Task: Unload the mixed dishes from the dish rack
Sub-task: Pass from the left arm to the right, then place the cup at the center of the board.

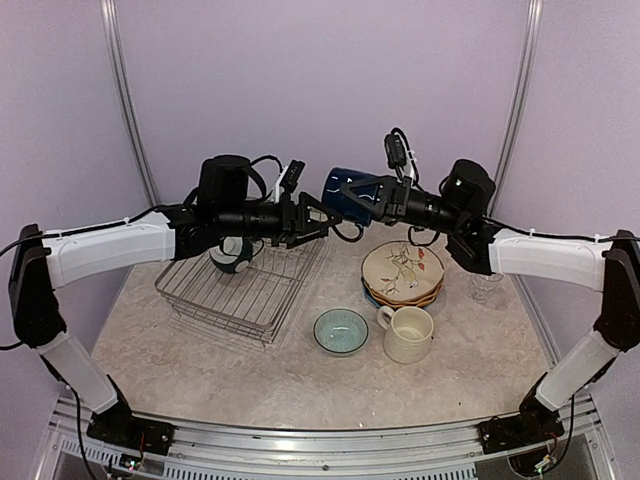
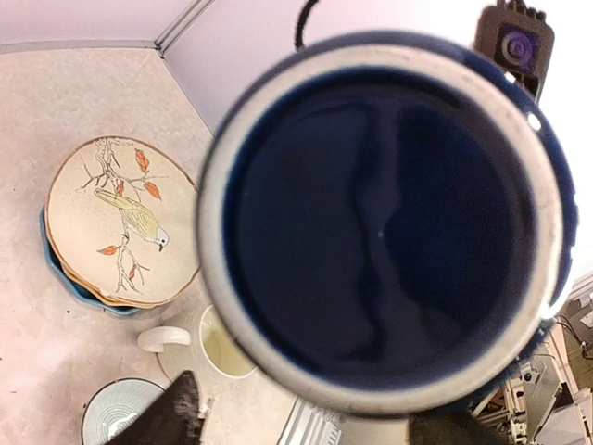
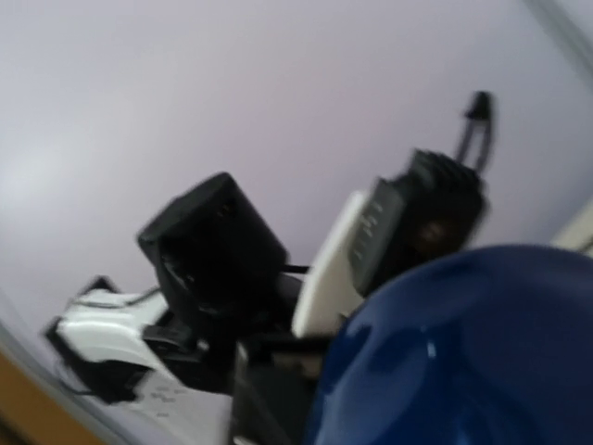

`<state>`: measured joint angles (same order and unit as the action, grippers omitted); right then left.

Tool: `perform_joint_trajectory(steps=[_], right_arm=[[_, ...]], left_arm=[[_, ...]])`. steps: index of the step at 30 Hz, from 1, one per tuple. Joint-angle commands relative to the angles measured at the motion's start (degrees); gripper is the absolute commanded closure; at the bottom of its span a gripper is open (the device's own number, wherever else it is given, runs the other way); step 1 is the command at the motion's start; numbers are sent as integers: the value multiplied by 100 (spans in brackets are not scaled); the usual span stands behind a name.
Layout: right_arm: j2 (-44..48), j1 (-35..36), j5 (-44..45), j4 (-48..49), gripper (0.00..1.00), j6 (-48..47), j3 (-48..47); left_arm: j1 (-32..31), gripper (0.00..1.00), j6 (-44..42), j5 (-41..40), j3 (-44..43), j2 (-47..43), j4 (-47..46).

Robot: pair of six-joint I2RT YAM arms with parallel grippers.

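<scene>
The navy mug (image 1: 338, 193) hangs in the air above the far edge of the dish rack (image 1: 245, 292), between the two arms. My right gripper (image 1: 356, 196) is shut on it from the right; in the right wrist view its blue wall (image 3: 473, 352) fills the lower right. My left gripper (image 1: 322, 222) sits just left of and below the mug, open. In the left wrist view the mug's base (image 2: 384, 222) faces the camera, with my left fingertips (image 2: 176, 413) spread apart below it. A dark white-lined bowl (image 1: 232, 255) lies in the rack.
On the table right of the rack are a plate stack (image 1: 402, 272) topped by a cream bird plate (image 2: 116, 218), a teal bowl (image 1: 340, 330) and a large cream mug (image 1: 408, 335). A clear glass (image 1: 487, 285) stands far right.
</scene>
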<state>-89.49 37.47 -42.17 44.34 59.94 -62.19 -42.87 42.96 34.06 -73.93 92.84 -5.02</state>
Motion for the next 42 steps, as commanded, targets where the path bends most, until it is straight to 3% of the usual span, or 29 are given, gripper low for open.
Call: perform_joint_trajectory(steps=[1, 6, 11, 15, 19, 23, 31, 37, 42], right_arm=[[1118, -99, 946, -2182, 100, -1739, 76], [1907, -107, 2511, -5491, 100, -3193, -187], [2494, -70, 3837, -7887, 100, -3417, -167], [2663, 3, 4622, -9272, 100, -3224, -198], [2519, 31, 4928, -10051, 100, -2991, -14], [2425, 34, 5264, -10186, 100, -2792, 373], [2059, -93, 5043, -8807, 100, -2447, 1266], [1730, -344, 5085, -8363, 100, -2408, 1685], [1587, -390, 5117, -8082, 91, -2312, 1960]], left_arm=[[168, 1, -344, -69, 73, -211, -12], [657, 1, -359, 179, 590, -542, 188], [1224, 1, -497, 52, 962, -1016, 806], [1443, 1, -779, -462, 984, -1323, 1539], [1662, 1, -859, -896, 1002, -1552, 2022], [1855, 1, -848, -1382, 942, -1728, 2518], [2121, 1, -952, -2154, 583, -1598, 3531], [2175, 1, -1032, -2864, 190, -1310, 4270], [2217, 1, -1147, -3216, -415, -602, 4875]])
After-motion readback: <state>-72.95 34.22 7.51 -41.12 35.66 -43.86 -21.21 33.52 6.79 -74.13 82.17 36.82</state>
